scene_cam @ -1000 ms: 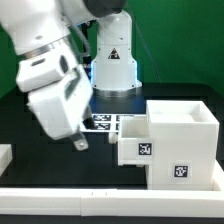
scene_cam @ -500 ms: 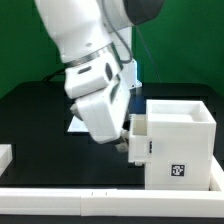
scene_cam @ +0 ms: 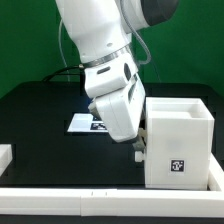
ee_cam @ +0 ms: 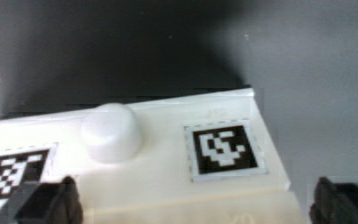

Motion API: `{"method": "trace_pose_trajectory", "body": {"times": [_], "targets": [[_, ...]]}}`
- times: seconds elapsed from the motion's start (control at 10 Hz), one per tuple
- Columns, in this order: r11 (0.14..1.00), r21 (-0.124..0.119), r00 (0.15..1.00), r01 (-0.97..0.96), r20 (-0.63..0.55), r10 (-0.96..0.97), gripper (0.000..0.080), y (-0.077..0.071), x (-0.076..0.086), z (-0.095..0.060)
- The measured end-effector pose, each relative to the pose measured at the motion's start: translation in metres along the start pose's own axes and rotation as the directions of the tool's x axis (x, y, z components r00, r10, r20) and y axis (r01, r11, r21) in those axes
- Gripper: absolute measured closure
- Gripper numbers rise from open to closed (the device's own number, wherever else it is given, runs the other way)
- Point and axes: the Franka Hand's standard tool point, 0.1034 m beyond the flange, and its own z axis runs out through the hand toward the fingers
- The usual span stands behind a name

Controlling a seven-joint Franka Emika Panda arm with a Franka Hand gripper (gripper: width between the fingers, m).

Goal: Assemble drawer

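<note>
in my wrist view i see the front of a small tray (ee_cam: 131,160), white, with its round knob (ee_cam: 110,133) and a square tag (ee_cam: 224,148) on each side of the knob, very close under the camera; in the exterior view this tray is almost fully hidden inside the casing, so only a thin piece of it shows at the casing's (scene_cam: 185,140) open side. a second ago the tray was standing out from the casing toward the exterior view's left, with its tagged front clearly visible, and the gripper (scene_cam: 138,152) was well apart from it, over the black table (scene_cam: 40,120); now the arm has come across to the casing and the tray looks pushed much deeper inside. i judge this means the first tray is nearly seated, and what remains is a last small push and then the second tray, which i do not see in these pictures. the fingers (ee_cam: 43,202) stand wide apart at both sides of the tray front and they grip nothing; i cannot tell if they touch it. behind the arm, the marker board (scene_cam: 85,124) lies flat on the table
</note>
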Motion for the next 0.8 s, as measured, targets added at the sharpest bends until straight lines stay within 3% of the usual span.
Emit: {"method": "trace_pose_trajectory", "body": {"times": [0.2,0.5,0.8], "targets": [[1.000,-0.004,1.000,-0.008,0.000,0.008,0.0150,0.002,-0.006,-0.003],[0.999,-0.011,0.999,-0.039,0.000,0.039,0.0150,0.006,-0.026,-0.013],[0.999,-0.006,0.999,-0.039,-0.001,0.039,0.0150,0.005,-0.024,-0.011]]}}
